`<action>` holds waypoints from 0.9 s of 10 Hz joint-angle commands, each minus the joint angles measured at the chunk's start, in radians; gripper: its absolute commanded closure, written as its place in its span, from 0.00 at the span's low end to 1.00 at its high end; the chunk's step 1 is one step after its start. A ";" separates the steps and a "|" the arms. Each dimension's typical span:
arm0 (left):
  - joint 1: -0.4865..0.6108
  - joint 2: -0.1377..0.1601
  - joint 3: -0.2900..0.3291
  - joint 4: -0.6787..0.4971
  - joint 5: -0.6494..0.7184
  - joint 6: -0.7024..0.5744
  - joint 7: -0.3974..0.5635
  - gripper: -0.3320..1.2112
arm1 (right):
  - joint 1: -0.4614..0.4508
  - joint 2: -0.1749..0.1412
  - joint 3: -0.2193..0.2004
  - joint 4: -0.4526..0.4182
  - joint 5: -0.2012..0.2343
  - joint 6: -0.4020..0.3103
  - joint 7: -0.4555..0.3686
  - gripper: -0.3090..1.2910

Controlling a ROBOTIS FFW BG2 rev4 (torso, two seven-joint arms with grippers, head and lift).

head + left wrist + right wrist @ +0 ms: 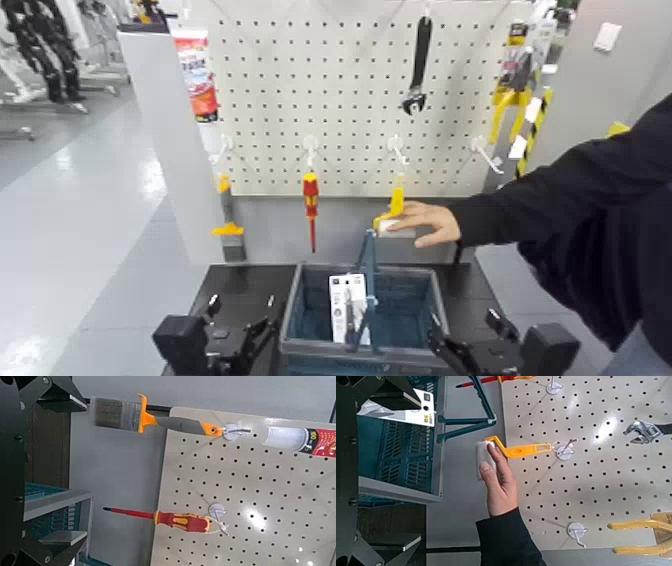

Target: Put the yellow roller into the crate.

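The yellow roller (394, 207) hangs from a hook on the white pegboard (350, 100). A person's hand (428, 222) grips its white head; the right wrist view shows the hand (498, 483) around the roller (522, 450). Below it the blue-grey crate (296, 305) stands on the black table with its blue hoop handle up and a white package (347, 303) inside. My left gripper (240, 338) rests open at the crate's left. My right gripper (455, 350) rests open at its right. Both are low, well short of the roller.
On the pegboard hang a red-and-yellow screwdriver (311, 200), a black wrench (418, 65), an orange-collared brush (119, 412) and yellow clamps (515, 100). The person's dark sleeve (580, 200) reaches in from the right, above my right arm. The crate's rim (399, 487) lies close to my right fingers.
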 commanded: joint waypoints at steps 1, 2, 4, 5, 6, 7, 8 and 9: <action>0.000 0.000 0.001 0.000 0.000 0.000 0.000 0.33 | 0.000 0.000 0.000 0.000 0.000 -0.002 0.000 0.28; 0.000 0.000 0.003 0.000 0.000 0.000 0.000 0.33 | 0.000 0.000 0.000 0.000 0.000 -0.002 0.000 0.28; 0.002 -0.002 0.003 0.000 0.000 0.000 0.000 0.33 | -0.007 -0.001 -0.003 0.005 -0.002 -0.002 0.002 0.28; 0.002 -0.002 0.003 0.000 0.000 0.000 0.000 0.33 | -0.022 -0.004 -0.012 0.011 -0.002 0.006 0.018 0.28; 0.002 -0.003 0.004 0.000 0.000 -0.002 0.000 0.33 | -0.059 -0.010 -0.029 0.018 0.011 0.021 0.061 0.28; 0.002 -0.003 0.004 0.002 0.000 -0.003 0.000 0.33 | -0.093 -0.014 -0.046 0.028 0.026 0.027 0.084 0.28; 0.000 -0.003 0.003 0.003 0.003 -0.006 0.000 0.33 | -0.123 -0.020 -0.054 0.041 0.037 0.031 0.106 0.28; 0.000 -0.005 0.003 0.005 0.003 -0.008 0.000 0.33 | -0.152 -0.029 -0.057 0.052 0.044 0.044 0.121 0.28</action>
